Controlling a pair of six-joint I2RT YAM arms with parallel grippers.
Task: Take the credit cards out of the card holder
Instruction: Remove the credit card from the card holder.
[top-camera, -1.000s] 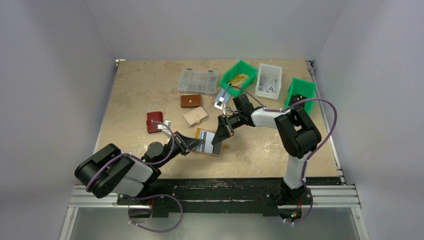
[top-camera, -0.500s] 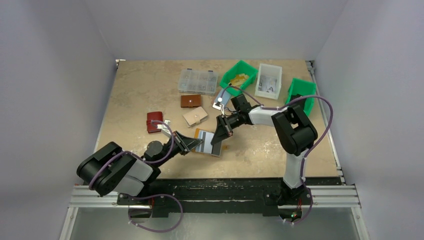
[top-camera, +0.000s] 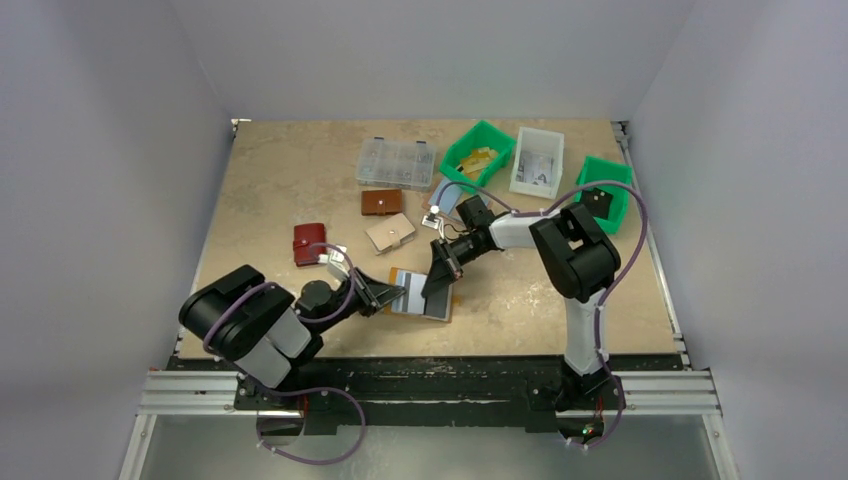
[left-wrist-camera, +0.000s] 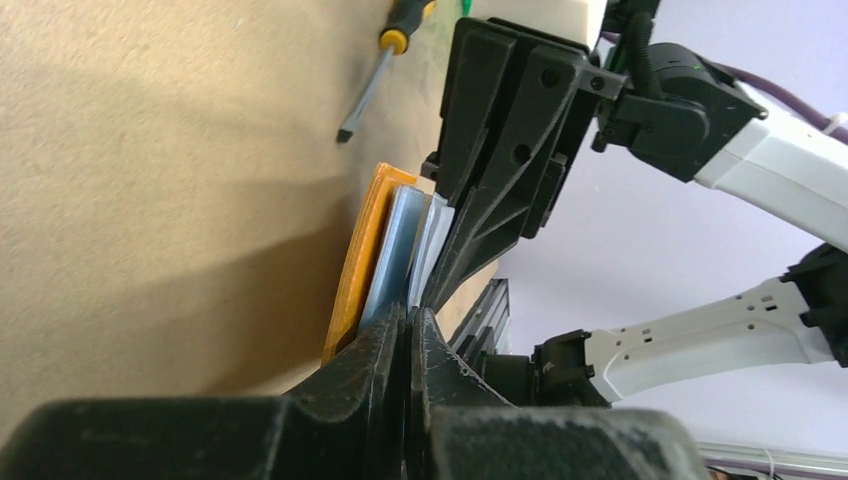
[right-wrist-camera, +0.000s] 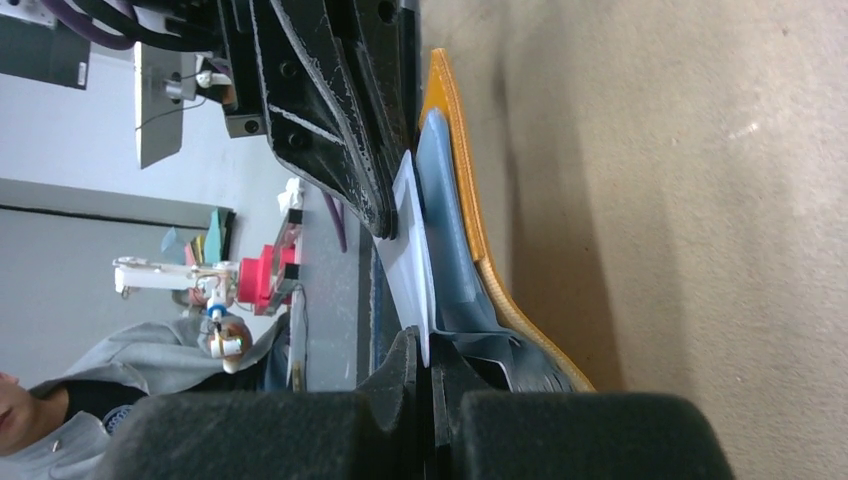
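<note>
The card holder (left-wrist-camera: 362, 250) is held opened out above the front middle of the table (top-camera: 280, 190), its long axis running roughly left to right between the two arms, open side up. The left gripper (top-camera: 392, 293) has its fingers squeezed onto the holder's left end, and the right gripper (top-camera: 432, 290) is clamped on a pale edge of the credit cards (right-wrist-camera: 410, 250) sticking out of the slot toward it. Both grippers cover most of the holder from above and the wrist views are edge-on, so I can't tell how many cards there are.
</note>
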